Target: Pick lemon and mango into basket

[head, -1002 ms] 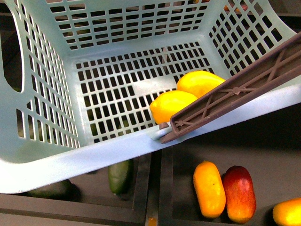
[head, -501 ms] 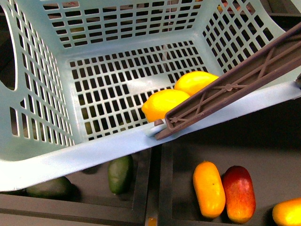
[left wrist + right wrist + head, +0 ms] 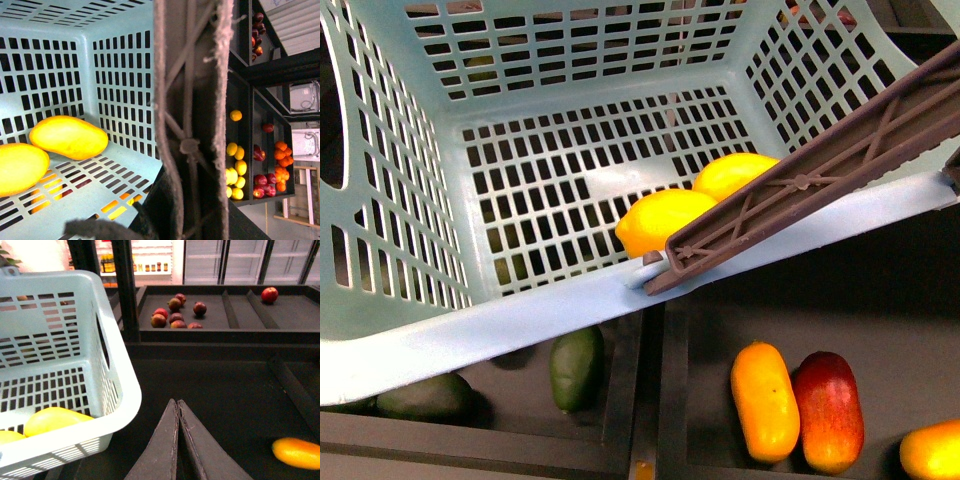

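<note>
Since the earlier frame, the basket point(image 3: 500, 325) has shifted toward the upper left of the front view, carrying both fruits with it. Its near rim runs diagonally from the lower left to the right edge of the frame.

The lemon point(image 3: 665, 220) lies on the slotted floor, against the near wall at frame centre, with its pointed end facing left. The mango point(image 3: 732, 172) lies just behind it to the upper right, and the two are touching or nearly so. The brown handle point(image 3: 820, 165) lies across the near rim and covers the right end of both fruits. The left half of the basket floor is bare.

Below the rim are the dark trays point(image 3: 650, 400). Two green fruits point(image 3: 577, 368) lie at lower left. An orange-yellow fruit point(image 3: 765, 400) and a red-and-orange fruit point(image 3: 828, 410) lie side by side, touching, at lower right.

Right pincer point(image 3: 177, 440): the fingers are pressed together and hold nothing. It is outside the basket corner, over the open dark tray floor.

Left pincer point(image 3: 105, 229): only a dark blurred part shows beside the handle. Whether it is apart or clamped cannot be told.
</note>
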Motion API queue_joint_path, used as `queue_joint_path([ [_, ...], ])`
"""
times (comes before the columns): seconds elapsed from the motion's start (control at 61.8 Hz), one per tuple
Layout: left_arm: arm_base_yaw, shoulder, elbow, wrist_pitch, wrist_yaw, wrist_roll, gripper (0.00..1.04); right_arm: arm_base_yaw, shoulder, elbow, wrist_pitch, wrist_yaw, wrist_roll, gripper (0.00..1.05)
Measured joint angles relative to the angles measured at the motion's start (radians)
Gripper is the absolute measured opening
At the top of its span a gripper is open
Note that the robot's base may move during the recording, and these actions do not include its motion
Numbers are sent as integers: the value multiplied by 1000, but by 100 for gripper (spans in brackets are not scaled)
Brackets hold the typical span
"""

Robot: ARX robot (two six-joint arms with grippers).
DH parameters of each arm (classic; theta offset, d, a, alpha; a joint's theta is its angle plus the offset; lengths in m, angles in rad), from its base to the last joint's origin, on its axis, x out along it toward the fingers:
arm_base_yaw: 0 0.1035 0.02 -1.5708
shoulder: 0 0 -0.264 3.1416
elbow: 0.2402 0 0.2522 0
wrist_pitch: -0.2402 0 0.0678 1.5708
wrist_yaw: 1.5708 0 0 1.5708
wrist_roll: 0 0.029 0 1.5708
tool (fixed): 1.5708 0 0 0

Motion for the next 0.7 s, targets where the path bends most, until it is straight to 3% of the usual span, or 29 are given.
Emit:
queue_joint_path([
  [0.695, 0, 0, 0, 0, 0, 0, 6, 1, -243, 0, -238, 1, 0, 2],
])
